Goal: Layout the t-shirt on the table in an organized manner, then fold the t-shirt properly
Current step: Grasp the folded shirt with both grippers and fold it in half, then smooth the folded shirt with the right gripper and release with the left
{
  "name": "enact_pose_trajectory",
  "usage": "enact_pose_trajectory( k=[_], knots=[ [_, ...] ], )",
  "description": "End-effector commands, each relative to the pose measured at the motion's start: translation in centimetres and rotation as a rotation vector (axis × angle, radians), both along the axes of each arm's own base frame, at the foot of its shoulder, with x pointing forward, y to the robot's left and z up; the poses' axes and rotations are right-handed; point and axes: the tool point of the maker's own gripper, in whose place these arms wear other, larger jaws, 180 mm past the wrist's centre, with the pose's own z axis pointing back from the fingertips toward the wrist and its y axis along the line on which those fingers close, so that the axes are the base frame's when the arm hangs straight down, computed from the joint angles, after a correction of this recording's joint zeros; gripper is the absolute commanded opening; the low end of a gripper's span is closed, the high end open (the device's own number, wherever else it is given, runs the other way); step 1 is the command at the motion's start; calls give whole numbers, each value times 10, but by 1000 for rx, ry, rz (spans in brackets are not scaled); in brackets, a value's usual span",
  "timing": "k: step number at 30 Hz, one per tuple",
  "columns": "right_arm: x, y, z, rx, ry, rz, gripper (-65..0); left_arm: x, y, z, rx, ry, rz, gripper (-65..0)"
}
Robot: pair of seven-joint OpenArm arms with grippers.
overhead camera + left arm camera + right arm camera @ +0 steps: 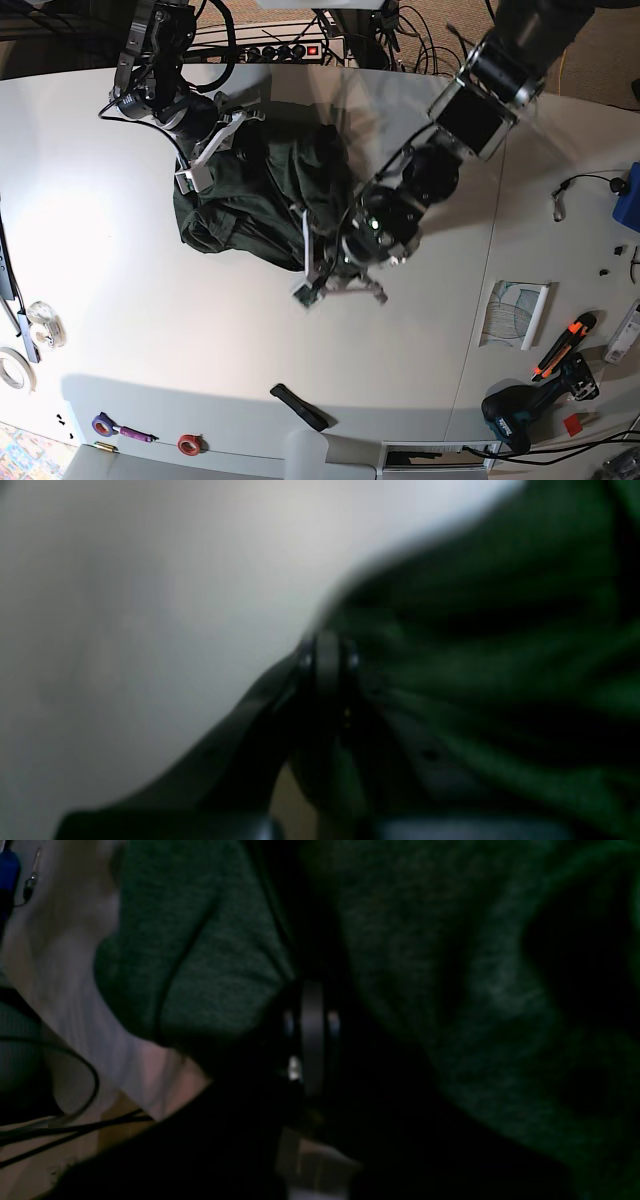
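Left claw [327, 652], right claw [312, 1027] seemingly gripping t-shirt [250, 195]

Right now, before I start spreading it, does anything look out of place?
The t-shirt is a crumpled heap, nowhere near flat, bunched up between the right gripper and the left gripper, with folds radiating from both. Nothing looks spilled or damaged.

Location type: robotics workshop or lab. Indicators: a large white work table [120, 300] carrying a robot arm [495, 85] and a second robot arm [155, 45]; a power strip [290, 50] and loose cables [420, 30] along the far edge; a cordless drill [520, 415] and an orange-handled cutter [560, 345] on one side; tape rolls [12, 372] and a purple-handled tool [120, 430] on the other.
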Motion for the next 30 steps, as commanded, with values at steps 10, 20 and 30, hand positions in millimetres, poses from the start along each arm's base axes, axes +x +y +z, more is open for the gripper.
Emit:
enact_pose_trajectory(
  k=[10,20,30],
  knots=[
    [15,-2,55,-77,-159,32,-650,-4,-45,67,-223,26,-227,-650],
    [50,-31,89,-315,-290,-1,-650,-98,-56,53,-373,350,-581,-650],
    [80,-51,39,-285,-177,7,-650,-140,-50,11,-384,483,-551,-650]
  ],
)
